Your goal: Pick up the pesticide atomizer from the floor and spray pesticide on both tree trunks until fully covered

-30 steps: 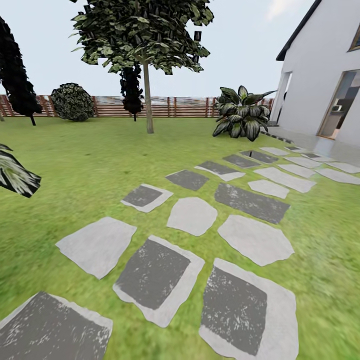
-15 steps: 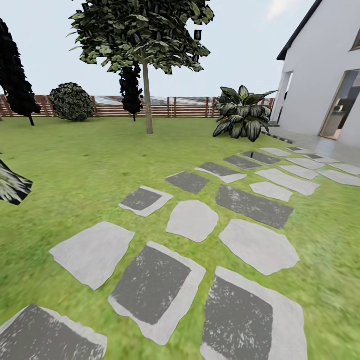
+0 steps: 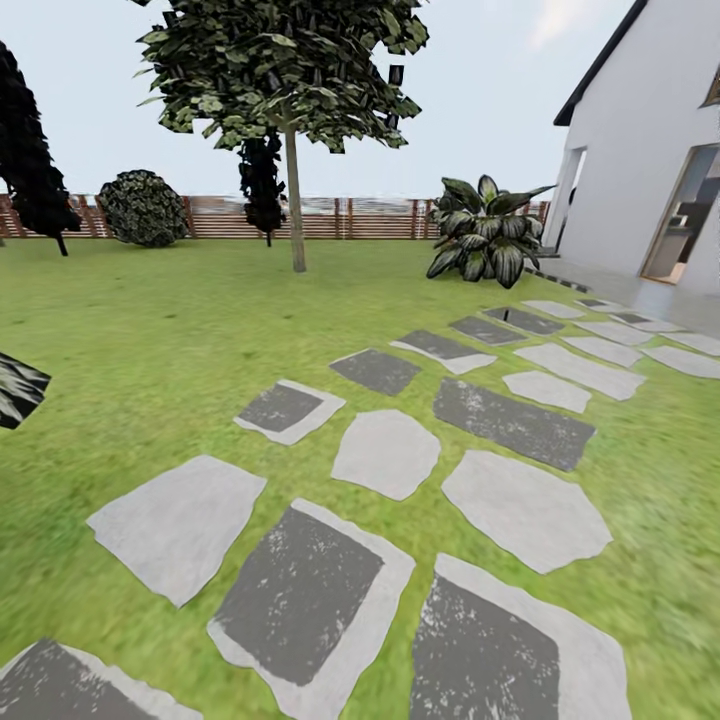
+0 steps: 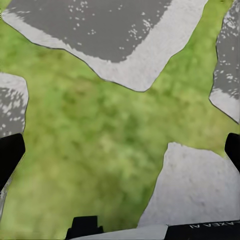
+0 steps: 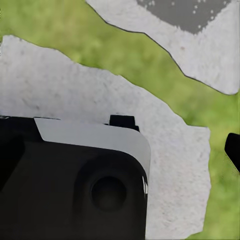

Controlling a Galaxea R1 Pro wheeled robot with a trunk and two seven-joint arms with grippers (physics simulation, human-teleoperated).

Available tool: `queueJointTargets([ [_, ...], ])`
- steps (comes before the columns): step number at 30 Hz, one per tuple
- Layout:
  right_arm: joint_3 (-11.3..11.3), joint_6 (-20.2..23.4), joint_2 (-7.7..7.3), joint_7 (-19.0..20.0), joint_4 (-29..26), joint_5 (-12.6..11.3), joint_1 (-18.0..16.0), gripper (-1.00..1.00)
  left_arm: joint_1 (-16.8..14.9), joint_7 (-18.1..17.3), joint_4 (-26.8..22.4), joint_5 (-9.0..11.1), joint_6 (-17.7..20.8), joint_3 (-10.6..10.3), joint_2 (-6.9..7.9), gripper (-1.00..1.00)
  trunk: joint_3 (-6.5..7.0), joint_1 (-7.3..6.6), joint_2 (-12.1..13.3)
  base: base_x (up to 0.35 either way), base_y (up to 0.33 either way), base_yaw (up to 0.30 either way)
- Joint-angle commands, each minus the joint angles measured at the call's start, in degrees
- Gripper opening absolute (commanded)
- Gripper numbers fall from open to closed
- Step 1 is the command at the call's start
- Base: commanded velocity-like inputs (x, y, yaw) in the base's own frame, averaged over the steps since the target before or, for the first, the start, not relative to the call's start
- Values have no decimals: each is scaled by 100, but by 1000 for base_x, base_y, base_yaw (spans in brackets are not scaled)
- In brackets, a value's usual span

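Head view, left to right. Dark narrow cone-shaped tree (image 3: pixel 30 160) at the far left edge of the green grass lawn (image 3: pixel 160 330), before the brown horizontal-slat wooden fence (image 3: pixel 340 217). Beside it a round dark shrub (image 3: pixel 143 207) against the fence. Next, a tree with a tall straight bare grey-brown trunk (image 3: pixel 296 205) and a broad leafy canopy (image 3: pixel 280 65), standing on the grass near the far fence; a second dark cone tree (image 3: pixel 262 180) just behind it. Further right a low broad-leaved plant (image 3: pixel 487 240), then the white house (image 3: pixel 650 150) at the right edge.

A path of flat grey and dark stepping stones (image 3: pixel 385 452) runs from the near edge of the lawn toward the house.

Left wrist view: dark tips of the left tool's fingers (image 4: pixel 10 152) at both frame edges, spread wide, nothing between them; grass and paving slabs (image 4: pixel 197 187) below. Right wrist view: a black-and-white robot housing (image 5: pixel 75 175) blocks most of it; right tool's state cannot be told.

Pesticide atomizer: not located on any grass seen.
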Motion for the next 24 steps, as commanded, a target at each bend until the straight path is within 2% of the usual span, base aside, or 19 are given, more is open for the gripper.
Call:
queueJointTargets([
  [1, 1, 0, 0, 0, 0, 0, 0, 100, 0, 0, -4, 0, 0, 0, 0, 100, 0, 0, 0, 239, 0, 0],
  [10, 2, 0, 0, 0, 0, 0, 1, 100, 0, 0, -9, 0, 0, 1, 0, 100, 0, 0, 0, 239, 0, -48],
  [24, 2, 0, 0, 0, 0, 0, 2, 100, 0, 0, -9, 0, 0, 1, 0, 100, 0, 0, 0, 239, 0, -217],
])
